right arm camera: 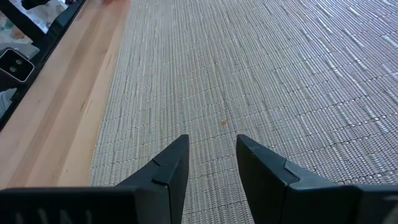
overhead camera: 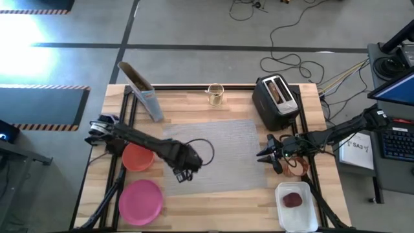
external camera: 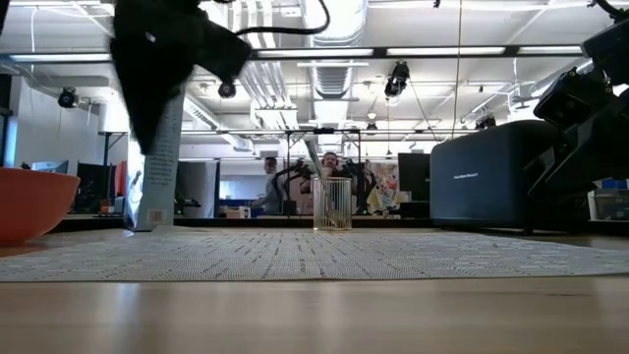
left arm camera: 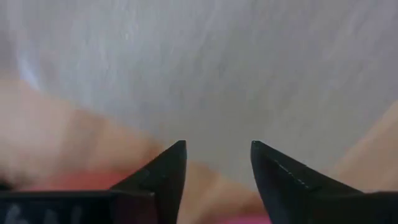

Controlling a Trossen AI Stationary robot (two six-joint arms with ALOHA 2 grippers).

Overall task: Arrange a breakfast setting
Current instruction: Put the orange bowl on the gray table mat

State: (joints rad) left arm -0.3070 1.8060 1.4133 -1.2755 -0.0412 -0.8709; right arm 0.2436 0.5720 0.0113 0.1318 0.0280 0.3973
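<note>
The grey woven placemat lies flat in the table's middle. The pink plate sits at the near left, the red-orange bowl just beyond it. The orange cup stands by the placemat's right edge, partly hidden by my right arm. A dark-red item lies in a white tray. Toast stands in the black toaster. My left gripper is open over the placemat's near left part. My right gripper is open at the placemat's right edge. A metal utensil is in the gold wire holder.
A gold wire holder stands at the far edge. A grey upright box stands at the far left. Cables lie on the floor beyond the table. A person shows in the room behind, in the low view.
</note>
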